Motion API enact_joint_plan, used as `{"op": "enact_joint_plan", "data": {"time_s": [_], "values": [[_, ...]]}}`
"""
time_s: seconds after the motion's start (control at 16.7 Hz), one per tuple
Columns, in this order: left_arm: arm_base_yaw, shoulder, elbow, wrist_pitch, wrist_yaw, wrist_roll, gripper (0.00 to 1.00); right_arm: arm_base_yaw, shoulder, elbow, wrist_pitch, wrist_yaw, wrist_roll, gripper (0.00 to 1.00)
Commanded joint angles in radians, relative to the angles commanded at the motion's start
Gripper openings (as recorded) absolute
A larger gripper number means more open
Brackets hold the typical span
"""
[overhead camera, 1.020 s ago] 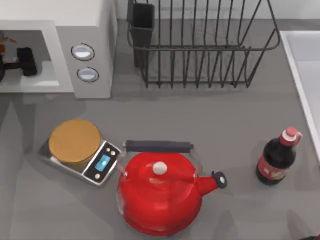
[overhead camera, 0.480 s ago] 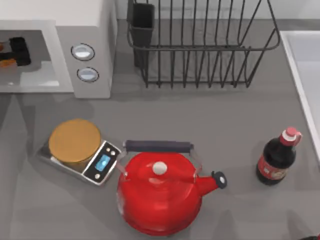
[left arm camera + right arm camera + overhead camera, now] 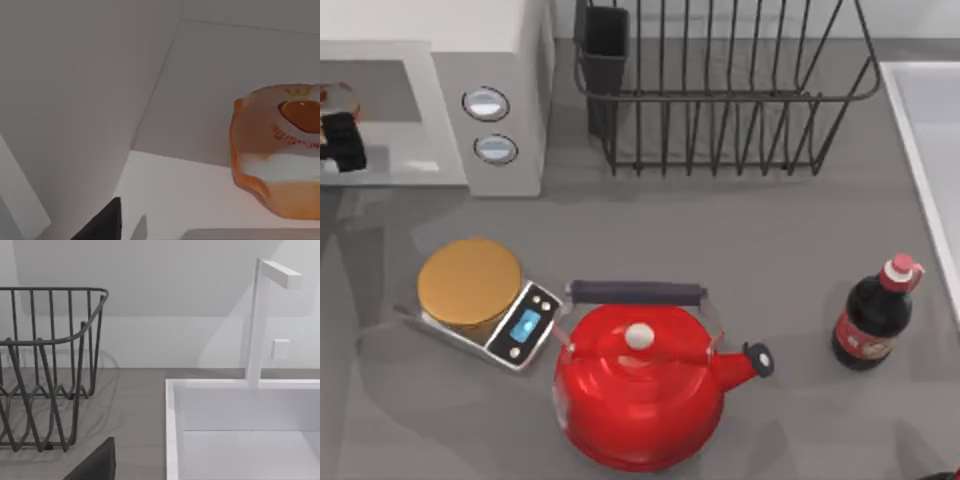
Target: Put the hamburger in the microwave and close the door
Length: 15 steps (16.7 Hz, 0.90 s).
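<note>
Altogether the worktop (image 3: 740,230) carries one microwave (image 3: 490,40), one scale (image 3: 485,305), one kettle (image 3: 640,390), one bottle (image 3: 872,318) and one dish rack (image 3: 720,90), with one sink (image 3: 930,130) let in along its right edge. At the worktop's far left corner the microwave stands open-fronted, its side panel showing two round knobs (image 3: 486,103), one above the other. Inside the grey cavity, at the picture's left edge, the left gripper (image 3: 340,140) shows as a dark block; whether its fingers are apart or together cannot be told. One hamburger (image 3: 280,150) lies on the pale cavity floor in the left wrist view, close to the back wall, its orange bun showing a whitish band; a dark finger (image 3: 102,222) sits apart from it, not touching. Near the front edge, the scale with its orange-tan disc sits just beside the red kettle, whose dark handle lies across its top. Well apart, toward the right edge, stands the dark bottle with a red cap. Behind it all, the wire rack holds one dark cup (image 3: 605,50) at its left end. From the right wrist view come the rack, the white sink basin (image 3: 240,440), one faucet (image 3: 260,315) and a dark finger (image 3: 95,465) of the right gripper.
</note>
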Motion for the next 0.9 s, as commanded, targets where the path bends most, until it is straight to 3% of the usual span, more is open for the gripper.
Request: {"op": "enact_joint_plan", "data": {"time_s": [0.48, 0.9], "values": [[0.051, -0.147, -0.344, 0.141, 0.053, 0.028, 1.0, 0.0, 0.0, 0.0, 0.0, 0.0, 0.0, 1.0], [0.095, -0.231, -0.517, 0.252, 0.111, 0.056, 1.0, 0.0, 0.0, 0.0, 0.0, 0.0, 0.0, 1.0]]}}
